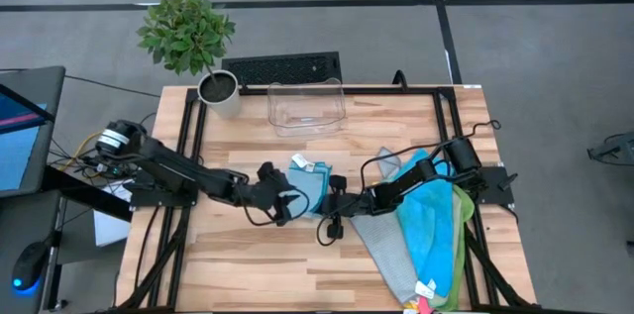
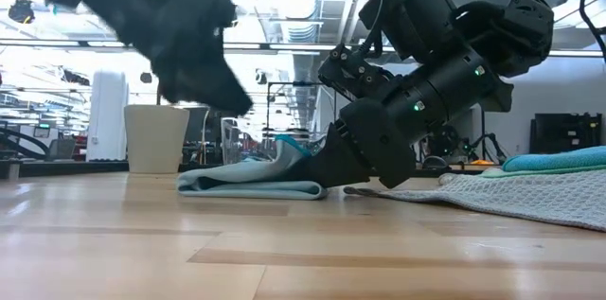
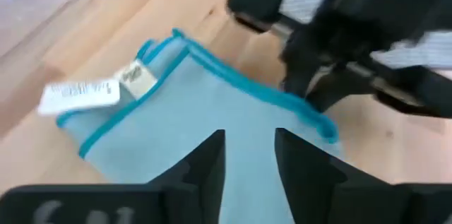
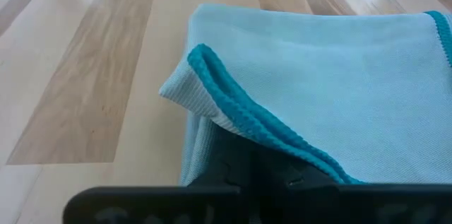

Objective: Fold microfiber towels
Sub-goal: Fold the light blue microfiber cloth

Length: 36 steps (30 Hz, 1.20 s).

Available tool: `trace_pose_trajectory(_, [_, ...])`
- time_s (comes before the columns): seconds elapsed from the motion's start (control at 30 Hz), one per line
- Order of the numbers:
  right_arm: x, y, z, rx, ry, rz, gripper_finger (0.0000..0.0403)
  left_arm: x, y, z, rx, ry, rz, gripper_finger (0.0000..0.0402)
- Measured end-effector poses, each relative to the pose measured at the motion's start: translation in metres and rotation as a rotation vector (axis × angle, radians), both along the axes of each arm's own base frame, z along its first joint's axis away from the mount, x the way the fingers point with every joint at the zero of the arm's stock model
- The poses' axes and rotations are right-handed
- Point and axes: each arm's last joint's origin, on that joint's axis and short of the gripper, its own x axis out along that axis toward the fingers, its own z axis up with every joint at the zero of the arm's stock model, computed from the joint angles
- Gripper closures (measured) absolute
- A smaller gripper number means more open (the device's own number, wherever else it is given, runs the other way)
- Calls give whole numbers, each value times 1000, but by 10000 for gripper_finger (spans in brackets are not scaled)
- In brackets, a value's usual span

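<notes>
Both tools meet at the middle of the table, over a light blue towel that lies partly folded, its white tags at the far edge. Left tool hovers at the towel's left side with its fingers apart and nothing between them. Right tool sits low at the towel's right edge; the wrist view shows a teal-hemmed corner draped over its fingers, so it looks clamped on that corner, though the fingertips themselves are hidden under the cloth.

To the right lies the rest of the pile: a grey towel, a teal towel and a lime green towel, overlapping one another. A clear bin and a potted plant stand at the far side.

The main risk, as I judge it, is the thin corner slipping out of the right tool mid-fold, leaving the layers askew. Pulling without the left tool pinning the cloth could also drag the whole towel sideways, and the right arm sweeping low may snag the grey towel beside it.
</notes>
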Motion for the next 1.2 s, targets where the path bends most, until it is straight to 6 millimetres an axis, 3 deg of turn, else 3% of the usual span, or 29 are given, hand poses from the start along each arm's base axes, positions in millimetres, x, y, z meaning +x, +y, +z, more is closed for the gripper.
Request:
trace_pose_trajectory(0.17, [-2, -1, 7, -1, 6, 1, 366, -10, 9, -27, -14, -15, 51, 329])
trace_pose_trajectory(0.43, [-6, -4, 11, -55, 60, -57, 355, -4, 11, -52, -10, 67, 40, 369])
trace_pose_trajectory(0.6, [-15, -2, 22, -81, 132, -52, 351, 0, 14, -55, 4, 72, 60, 380])
trace_pose_trajectory(0.83, [-37, -4, 54, -143, 231, -102, 351, 2, 20, -55, 17, 64, 68, 381])
trace_pose_trajectory(1.03, [-41, 1, 80, -120, -11, -97, 351, 5, 20, -51, 35, 24, 43, 387])
trace_pose_trajectory(1.1, [-37, 0, 77, -94, -84, -88, 351, 6, 22, -51, 28, 19, 42, 389])
trace_pose_trajectory(1.2, [-32, -1, 56, -50, -56, -47, 351, 6, 23, -51, 16, 22, 37, 392])
